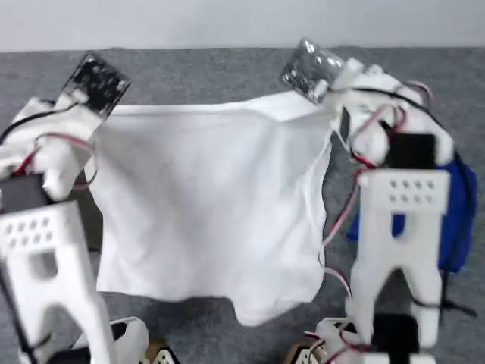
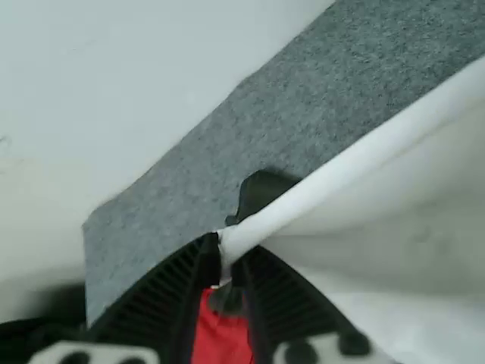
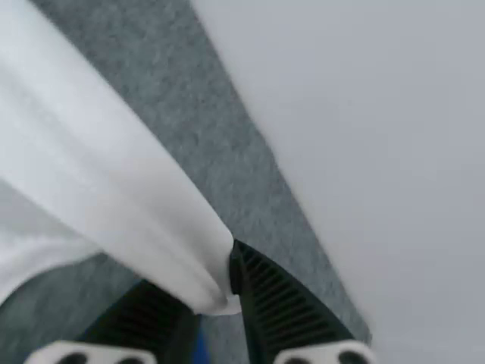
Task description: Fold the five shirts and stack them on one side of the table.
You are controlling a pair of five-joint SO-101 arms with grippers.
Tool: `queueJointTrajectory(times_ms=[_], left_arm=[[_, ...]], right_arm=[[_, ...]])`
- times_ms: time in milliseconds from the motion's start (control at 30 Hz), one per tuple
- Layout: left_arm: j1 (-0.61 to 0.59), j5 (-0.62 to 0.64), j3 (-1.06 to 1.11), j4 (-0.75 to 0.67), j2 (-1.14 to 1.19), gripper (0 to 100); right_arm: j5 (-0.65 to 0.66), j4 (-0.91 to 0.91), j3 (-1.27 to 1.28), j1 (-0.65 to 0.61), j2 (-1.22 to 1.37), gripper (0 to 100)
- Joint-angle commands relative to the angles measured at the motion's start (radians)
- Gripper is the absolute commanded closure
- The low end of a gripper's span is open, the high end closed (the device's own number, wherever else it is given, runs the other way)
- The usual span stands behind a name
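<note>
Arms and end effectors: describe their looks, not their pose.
The left arm and right arm are white plastic with rows of small holes, black motor blocks and loose red, white and black wires. A bare circuit board sits near each wrist. The left end effector and right end effector are black and ribbed.

Counted: one white shirt (image 1: 204, 212). One piece of blue cloth (image 1: 458, 220) is recorded; its kind cannot be told. One grey counter (image 1: 227, 76) is noted. Two arms are logged, left arm (image 1: 45, 250) and right arm (image 1: 398, 227). Two hands are logged, left hand (image 2: 235, 224) and right hand (image 3: 201, 284).
</note>
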Motion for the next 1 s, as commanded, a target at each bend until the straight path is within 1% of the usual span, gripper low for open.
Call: queueJointTrajectory(times_ms=[0, 133, 267, 400, 500, 633, 733, 800, 867, 967], left_arm=[[0.032, -0.008, -0.004, -0.164, 0.112, 100], [0.074, -0.008, -0.005, -0.31, 0.227, 100], [0.086, -0.009, -0.007, -0.446, 0.301, 100], [0.086, -0.009, -0.076, -0.46, 0.351, 100], [0.086, -0.009, -0.113, -0.442, 0.365, 100], [0.098, -0.009, -0.136, -0.358, 0.365, 100], [0.107, -0.009, -0.137, -0.282, 0.35, 100], [0.11, -0.009, -0.137, -0.219, 0.327, 100], [0.129, -0.011, -0.137, -0.132, 0.305, 100], [0.153, -0.015, -0.137, 0.052, 0.276, 100]], right_arm=[[-0.021, -0.208, -0.014, -0.004, 0.09, 98.9], [-0.02, -0.421, -0.015, -0.004, 0.185, 98.9], [-0.02, -0.611, -0.017, -0.008, 0.243, 98.9], [-0.02, -0.799, -0.017, -0.019, 0.275, 98.9], [-0.02, -0.872, -0.017, -0.038, 0.292, 98.9], [-0.02, -0.862, -0.006, -0.045, 0.297, 98.9], [-0.02, -0.789, 0.008, -0.045, 0.288, 98.9], [-0.02, -0.697, 0.008, -0.041, 0.286, 98.9], [-0.02, -0.567, 0.005, -0.039, 0.268, 98.9], [-0.02, -0.326, 0.011, -0.042, 0.213, 98.9]])
